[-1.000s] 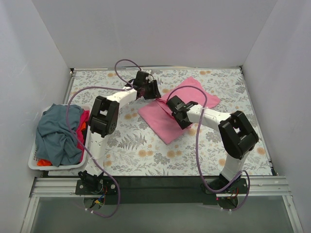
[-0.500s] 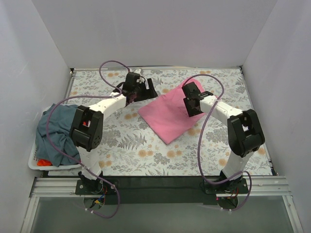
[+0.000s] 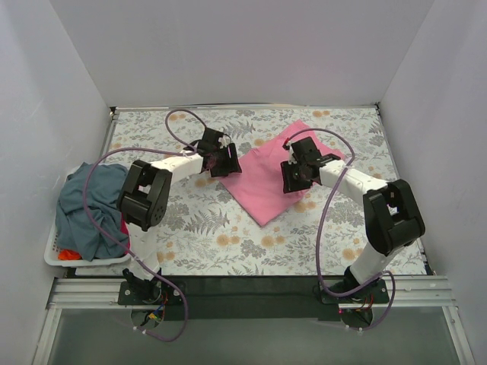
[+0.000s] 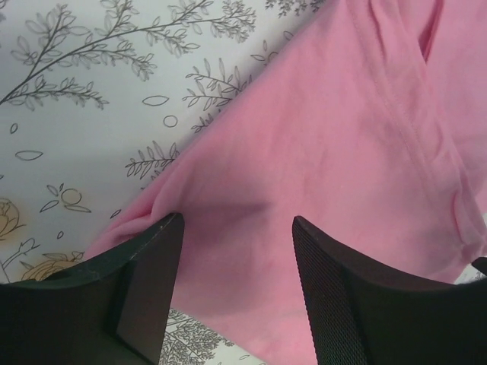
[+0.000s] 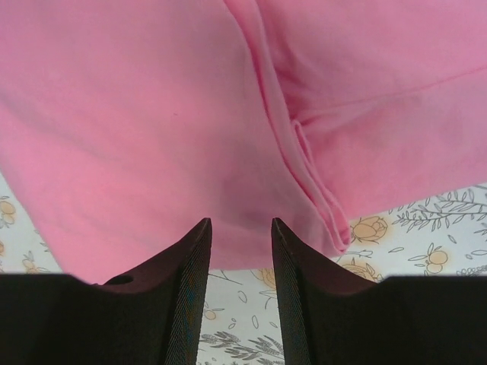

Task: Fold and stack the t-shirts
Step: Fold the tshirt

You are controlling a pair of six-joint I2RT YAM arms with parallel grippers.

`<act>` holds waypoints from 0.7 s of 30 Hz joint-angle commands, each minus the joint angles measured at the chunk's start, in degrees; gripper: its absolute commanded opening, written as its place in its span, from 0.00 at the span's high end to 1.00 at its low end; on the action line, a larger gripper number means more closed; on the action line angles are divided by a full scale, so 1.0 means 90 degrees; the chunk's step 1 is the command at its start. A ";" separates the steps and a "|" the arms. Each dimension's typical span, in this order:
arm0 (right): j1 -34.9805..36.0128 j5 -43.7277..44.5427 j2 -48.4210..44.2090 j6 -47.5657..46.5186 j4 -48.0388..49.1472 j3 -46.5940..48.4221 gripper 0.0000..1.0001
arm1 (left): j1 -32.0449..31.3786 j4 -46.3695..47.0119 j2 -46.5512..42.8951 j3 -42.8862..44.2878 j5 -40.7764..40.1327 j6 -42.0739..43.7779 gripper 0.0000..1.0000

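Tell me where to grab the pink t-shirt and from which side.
Probably its left corner, beside the left gripper, approached from the left: the pink t-shirt lies flat and that edge is free, clear of the folded seams further right.

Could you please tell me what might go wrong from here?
The left gripper, jaws apart over a corner of the pink t-shirt, might pinch only the edge and drop it. The right gripper hovers by a layered seam; it may grab one layer and undo the fold.
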 commanded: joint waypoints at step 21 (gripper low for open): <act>-0.0967 -0.0896 0.1000 -0.0842 0.0034 0.1635 0.61 | -0.0043 -0.0239 -0.3945 -0.3914 0.0778 -0.2446 0.34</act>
